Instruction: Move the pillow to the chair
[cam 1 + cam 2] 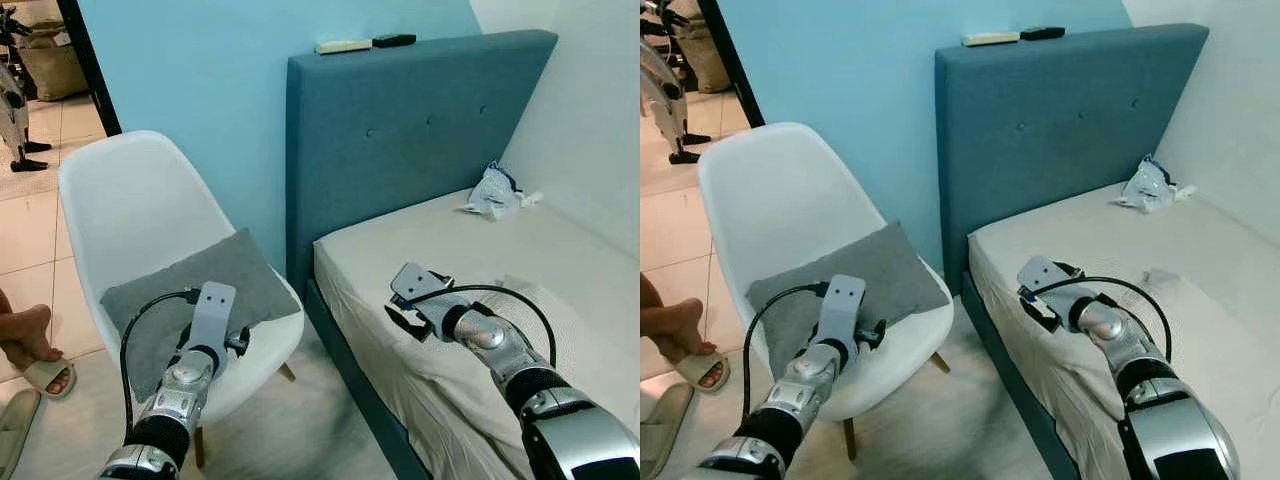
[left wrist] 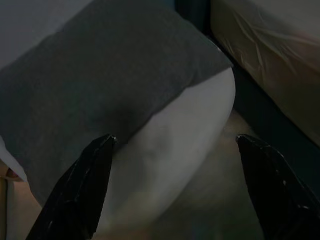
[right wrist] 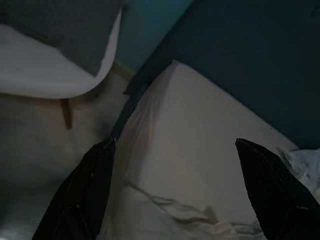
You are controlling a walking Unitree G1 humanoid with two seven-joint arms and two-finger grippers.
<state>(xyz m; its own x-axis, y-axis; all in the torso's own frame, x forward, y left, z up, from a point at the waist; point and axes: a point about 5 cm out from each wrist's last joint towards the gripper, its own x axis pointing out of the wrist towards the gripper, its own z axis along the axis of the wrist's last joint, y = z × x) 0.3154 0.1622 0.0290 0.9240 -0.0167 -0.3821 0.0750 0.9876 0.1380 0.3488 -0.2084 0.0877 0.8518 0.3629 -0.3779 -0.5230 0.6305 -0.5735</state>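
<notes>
The grey pillow [image 1: 200,290] lies flat on the seat of the white chair [image 1: 135,200], one corner reaching toward the seat's front edge on the bed side. My left gripper [image 2: 175,150] hovers just above that front part of the seat, its two black fingers [image 2: 82,185] spread wide with nothing between them; in my left wrist view one finger sits over the pillow's near edge and the other hangs out past the seat rim, over the floor. I cannot tell whether the finger actually touches the fabric.

My right gripper [image 3: 172,155] is out over the near corner of the bed [image 1: 520,260], well apart from the pillow, with the chair off to its left. Its fingers [image 3: 85,190] are also wide open and hold nothing; below them lies the pale sheet, creased near the edge.

Beyond my right gripper, far up the mattress by the blue headboard [image 1: 420,130], sits a crumpled white plastic bag [image 1: 495,192]. On top of the headboard rest a pale remote [image 1: 343,46] and a dark one [image 1: 393,40]. To the left of my left arm, a person's foot in a sandal [image 1: 35,355] stands on the tiled floor
</notes>
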